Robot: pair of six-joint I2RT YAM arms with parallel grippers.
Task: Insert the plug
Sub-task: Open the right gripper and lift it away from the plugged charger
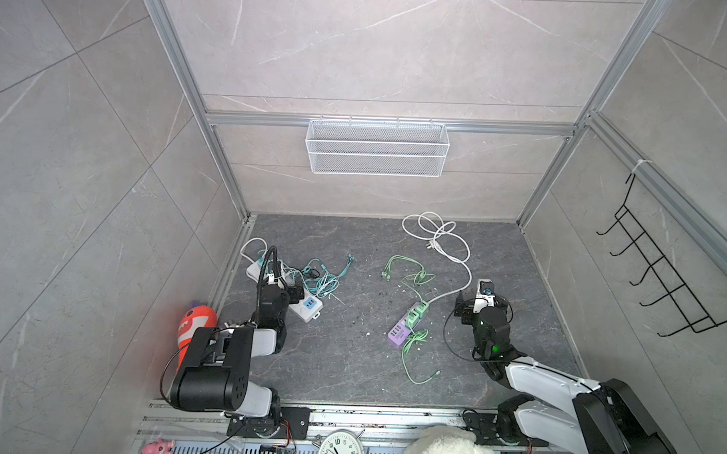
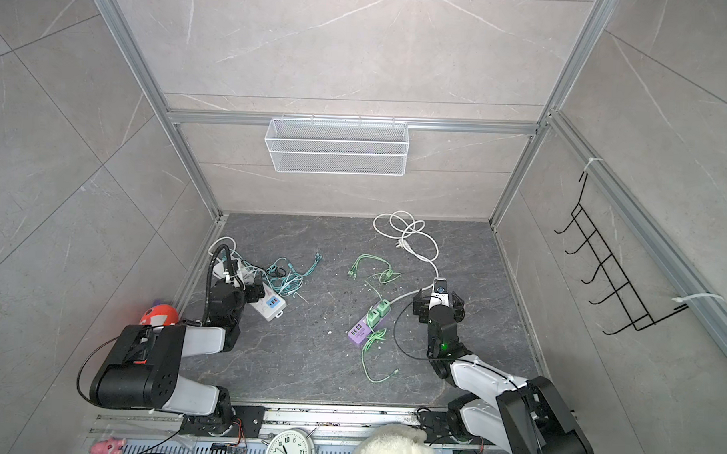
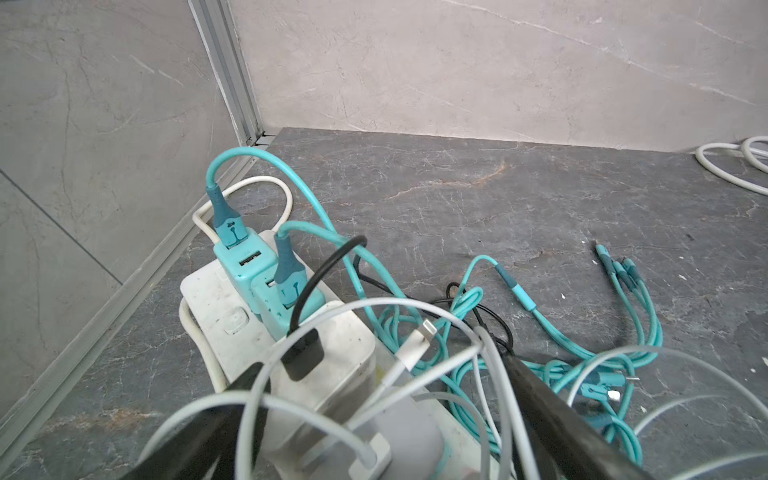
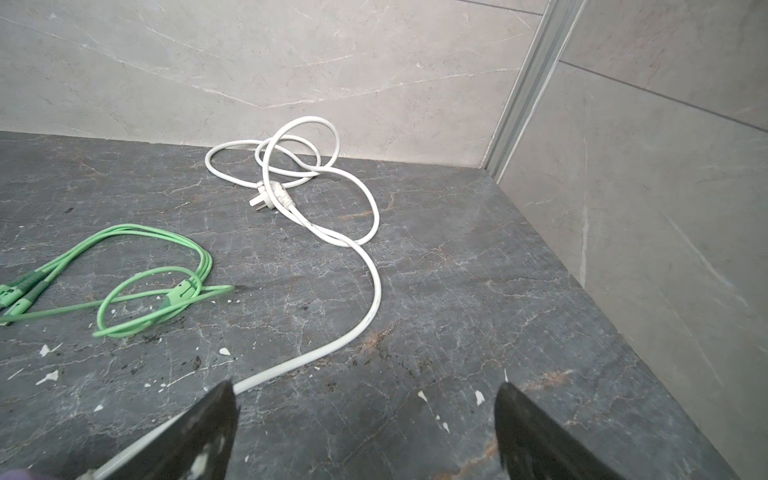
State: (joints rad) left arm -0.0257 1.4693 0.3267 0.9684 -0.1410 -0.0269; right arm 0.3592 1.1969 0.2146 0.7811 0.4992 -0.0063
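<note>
A: In the left wrist view we lose much of the white plastic power strip [image 3: 210, 305] beneath blurred pale grey cables [image 3: 386, 300].

B: And the left gripper [image 3: 382, 365] gives us only blurred black fingers [image 3: 561, 424], cropped at the edge. In both top views the round white clock [image 1: 340, 448] [image 2: 289, 448] is cut off too.

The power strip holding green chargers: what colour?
Purple; the long plastic power strip shows best in a top view.
</note>
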